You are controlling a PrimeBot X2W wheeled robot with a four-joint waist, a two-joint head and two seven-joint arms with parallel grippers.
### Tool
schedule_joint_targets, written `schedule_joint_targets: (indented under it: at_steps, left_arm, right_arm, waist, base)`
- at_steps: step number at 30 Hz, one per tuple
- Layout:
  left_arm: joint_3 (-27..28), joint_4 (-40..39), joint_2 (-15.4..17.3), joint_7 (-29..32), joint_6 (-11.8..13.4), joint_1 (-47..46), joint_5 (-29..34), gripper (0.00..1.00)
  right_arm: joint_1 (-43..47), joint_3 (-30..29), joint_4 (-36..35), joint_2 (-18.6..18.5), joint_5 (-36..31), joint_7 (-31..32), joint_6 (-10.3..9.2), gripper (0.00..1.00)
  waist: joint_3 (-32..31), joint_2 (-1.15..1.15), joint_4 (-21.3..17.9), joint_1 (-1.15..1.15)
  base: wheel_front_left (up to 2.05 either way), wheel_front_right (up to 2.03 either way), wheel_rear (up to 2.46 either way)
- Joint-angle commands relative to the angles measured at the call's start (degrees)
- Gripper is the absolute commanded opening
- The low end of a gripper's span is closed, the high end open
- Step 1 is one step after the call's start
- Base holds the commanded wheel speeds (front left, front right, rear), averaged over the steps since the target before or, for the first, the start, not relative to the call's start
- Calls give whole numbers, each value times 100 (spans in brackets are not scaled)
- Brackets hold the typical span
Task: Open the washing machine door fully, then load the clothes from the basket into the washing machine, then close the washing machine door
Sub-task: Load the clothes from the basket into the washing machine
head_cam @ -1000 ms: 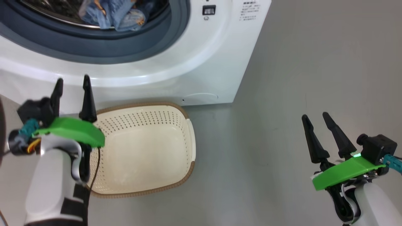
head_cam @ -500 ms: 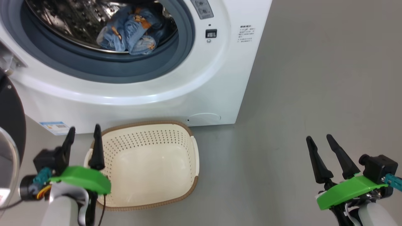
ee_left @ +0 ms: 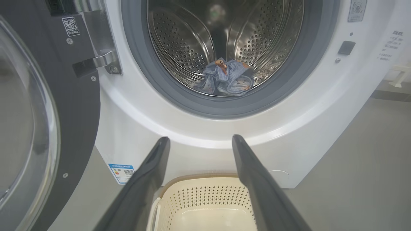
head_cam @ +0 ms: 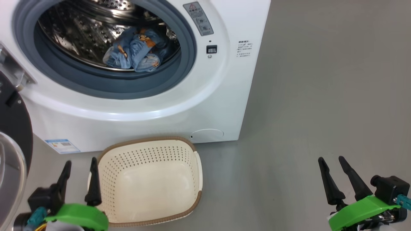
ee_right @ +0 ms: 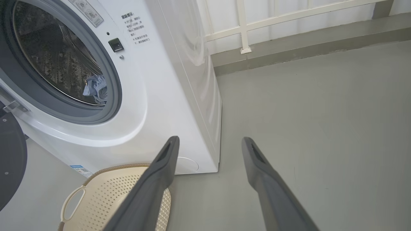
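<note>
The washing machine (head_cam: 224,96) stands ahead of both grippers, its drum mouth up and beyond the left gripper's (head_cam: 81,160) fingertips and well off to the left of the right gripper (head_cam: 330,158). The washing machine door (ee_left: 77,128) hangs swung open just left of the left gripper, black rim and bulging glass facing it. It is the part left to deal with. It looks rigid, hinged and fairly heavy, and the glossy rim is likely slippery, so a flat push on the rim's free edge, far from the hinge, should serve better than a pinch or pressing the glass. The basket (head_cam: 151,153) sits just right of the left fingers, looking empty. The clothes (head_cam: 135,53), soft and light, lie bundled in the drum. Both grippers are spread wide, holding nothing.
</note>
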Motion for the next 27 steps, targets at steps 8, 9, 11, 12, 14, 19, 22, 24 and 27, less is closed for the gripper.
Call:
schedule_joint_targets:
  at_steps: [8, 9, 11, 12, 14, 19, 22, 24, 27]
  left_arm:
    - [313, -677, 58, -37, -9, 603, 131, 100]
    - [320, -701, 54, -37, -9, 651, 122, 100]
    - [325, -714, 50, -37, -9, 686, 115, 100]
    - [330, -722, 46, -37, -9, 712, 109, 100]
    - [338, -729, 41, -37, -9, 737, 97, 100]
    - [330, -742, 32, -37, -9, 736, 58, 100]
    - [317, -751, 28, -37, -9, 729, 44, 100]
    - [319, -751, 27, -37, -9, 725, 43, 100]
    - [312, -751, 25, -37, -9, 723, 24, 100]
  right_arm:
    - [252, 11, -121, -67, -37, -69, 10, 100]
    - [266, 3, -123, -64, -39, -69, 10, 100]
    - [277, -2, -124, -61, -41, -69, 10, 100]
    - [288, -4, -126, -58, -44, -69, 10, 100]
    - [297, -10, -130, -52, -46, -69, 10, 100]
    - [284, -8, -141, -54, -50, -69, 10, 100]
    - [274, -9, -146, -60, -51, -69, 10, 100]
    - [274, -11, -149, -60, -55, -69, 10, 100]
    - [278, -14, -150, -53, -62, -69, 10, 100]
  waist:
    - [-237, 0, -35, 0]
    - [-246, 0, -34, 0]
    - [-257, 0, -34, 0]
    - [-265, 0, -35, 0]
    - [-273, 0, -37, 0]
    - [-273, 0, -37, 0]
    - [-274, 0, -35, 0]
    - [-279, 0, -32, 0]
    - [-288, 0, -23, 0]
  base:
    - [0, 0, 0]
    - [0, 0, 0]
    - [0, 0, 0]
    - [0, 0, 0]
    - [0, 0, 0]
    - [0, 0, 0]
    - [0, 0, 0]
    - [0, 0, 0]
    - [0, 0, 0]
